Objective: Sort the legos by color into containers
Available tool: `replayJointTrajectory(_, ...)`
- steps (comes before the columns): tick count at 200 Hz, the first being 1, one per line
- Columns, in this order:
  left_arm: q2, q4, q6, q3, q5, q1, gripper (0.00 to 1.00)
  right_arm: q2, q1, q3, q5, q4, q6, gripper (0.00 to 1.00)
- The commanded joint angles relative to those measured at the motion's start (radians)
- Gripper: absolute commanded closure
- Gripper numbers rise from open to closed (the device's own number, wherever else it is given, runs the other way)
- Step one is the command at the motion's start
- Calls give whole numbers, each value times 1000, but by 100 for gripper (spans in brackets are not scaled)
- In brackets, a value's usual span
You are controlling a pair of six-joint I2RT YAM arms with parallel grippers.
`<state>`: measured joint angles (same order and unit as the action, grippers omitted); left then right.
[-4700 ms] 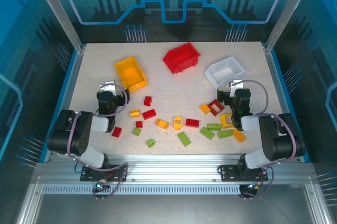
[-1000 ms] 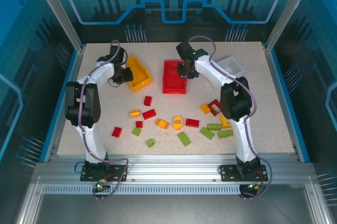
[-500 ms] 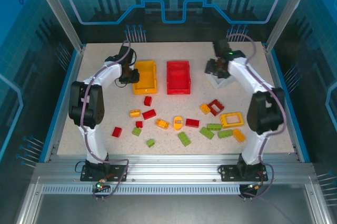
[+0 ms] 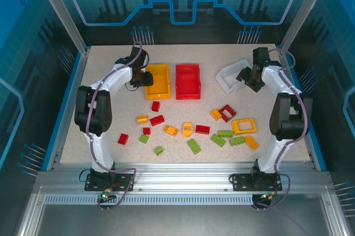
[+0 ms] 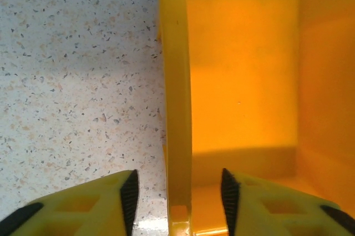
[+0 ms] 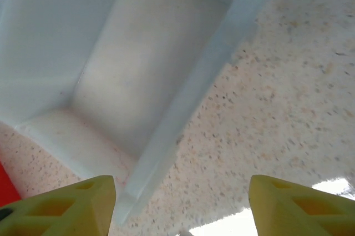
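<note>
Left wrist view is showing the glossy, thin-walled yellow-orange bin (image 5: 244, 80) on the speckled table (image 5: 72, 80), the left gripper (image 5: 177, 194) straddling its wall, jaws parted, gaps either side. Blocky legos (image 4: 187, 130) are lying scattered mid-table. The right gripper (image 6: 180, 191) is hovering, spread wide, over the smooth white bin (image 6: 111, 80).

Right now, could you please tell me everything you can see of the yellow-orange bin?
The yellow-orange bin is a small open-topped rectangular container of glossy plastic. It stands upright and empty at the back left of the speckled table, its long side running away from the arms. The red bin stands parallel on its right, with a narrow gap between them. The left gripper straddles its left wall, jaws open, neither visibly touching it.
</note>
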<state>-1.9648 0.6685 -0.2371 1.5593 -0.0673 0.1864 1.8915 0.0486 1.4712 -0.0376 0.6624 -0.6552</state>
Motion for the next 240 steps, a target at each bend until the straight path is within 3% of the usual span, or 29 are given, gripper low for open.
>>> replayJointTrajectory(1,100,23,-29,0,-12,2,48,67,2,73,29,8,-10,38)
replayJointTrajectory(49,335,-11,-105,-106,34,6,45,123,-54,176,-93,99,140,79)
replayJointTrajectory(78,492,-35,-148,-207,81,29,45,117,-112,196,-151,132,247,88)
replayJointTrajectory(113,667,-61,-218,-349,134,91,44,109,-180,180,-142,127,321,89)
replayJointTrajectory(173,826,-125,-342,-524,166,225,44,149,-218,209,-130,120,343,88)
replayJointTrajectory(187,833,-133,-354,-535,161,256,44,147,-217,215,-140,126,350,79)
replayJointTrajectory(220,839,-187,-379,-557,137,365,42,17,-213,159,-211,127,313,45)
replayJointTrajectory(240,839,-246,-396,-575,105,464,41,-150,-179,47,-228,98,245,40)
